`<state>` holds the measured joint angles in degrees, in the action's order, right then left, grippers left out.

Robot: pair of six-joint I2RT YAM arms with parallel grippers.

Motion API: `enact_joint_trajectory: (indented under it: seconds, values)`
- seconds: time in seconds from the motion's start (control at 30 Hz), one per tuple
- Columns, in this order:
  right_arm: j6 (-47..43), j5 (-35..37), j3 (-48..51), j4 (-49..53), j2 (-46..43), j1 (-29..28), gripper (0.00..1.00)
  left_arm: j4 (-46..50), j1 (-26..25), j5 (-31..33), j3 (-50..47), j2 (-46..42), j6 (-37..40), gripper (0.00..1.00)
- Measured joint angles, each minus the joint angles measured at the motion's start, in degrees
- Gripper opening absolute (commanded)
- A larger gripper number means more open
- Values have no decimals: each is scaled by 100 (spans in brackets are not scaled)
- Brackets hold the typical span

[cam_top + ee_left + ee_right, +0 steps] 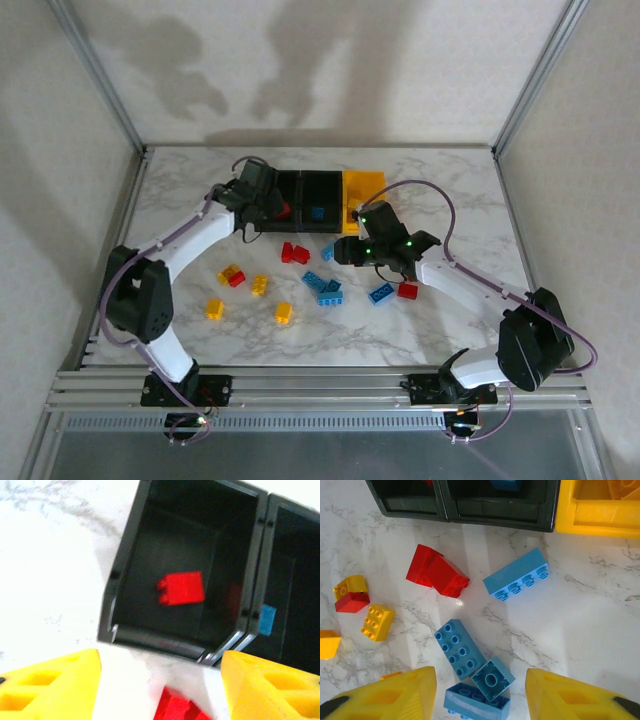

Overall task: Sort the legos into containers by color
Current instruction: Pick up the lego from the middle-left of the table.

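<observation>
The left gripper (160, 662) hangs over the left black bin (116, 575). Its yellow fingers (55, 680) are wide apart and hold nothing. A red brick (181, 587) is inside that bin. A blue brick (267, 619) sits in the middle black bin (300, 555). The yellow bin (600, 522) ends the row.

The right gripper (480, 680) is open too, near a little heap of blue bricks (460, 650). More bricks lie loose in front of the bins: a long blue brick (516, 574), two red bricks (437, 572) and several yellow bricks (377, 622).

The bricks look small, light and hard. They will not squash, but their smooth sides may slip. I think it is best to pinch one by its two flat sides, not its bumpy top. The heap looks tricky, because those bricks touch.

The table (600, 630) is flat, white and shiny like marble. White walls (320, 60) and metal posts (100, 70) stand round it.
</observation>
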<state>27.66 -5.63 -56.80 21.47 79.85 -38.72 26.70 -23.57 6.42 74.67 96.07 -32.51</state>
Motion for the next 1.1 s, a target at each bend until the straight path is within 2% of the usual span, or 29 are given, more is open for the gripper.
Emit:
enact_joint_trajectory:
  seconds: [0.1, 0.2, 0.37, 0.53, 0.8, 1.1]
  values:
    - [-26, -17, 0, -9, 0, -2, 50, -2, 0, 4, -564, -413, -96, 68]
    - [-57, -66, 0, -72, 0, -11, 50, -2, -24, 52, -1222, -863, -354, 75]
    - [-92, -153, 0, -240, 42, -42, 50, 59, -90, 221, -2277, -1690, -1058, 80]
    - [-92, -212, 0, -339, 166, -223, 50, 149, -205, 365, -2909, -2149, -1779, 84]
    - [-85, -210, 2, -461, 238, -278, 49, 179, -566, 540, -3185, -1821, -2444, 83]
    - [-83, -190, 103, -494, 229, -280, 49, 142, -612, 925, -3145, -1117, -2586, 81]
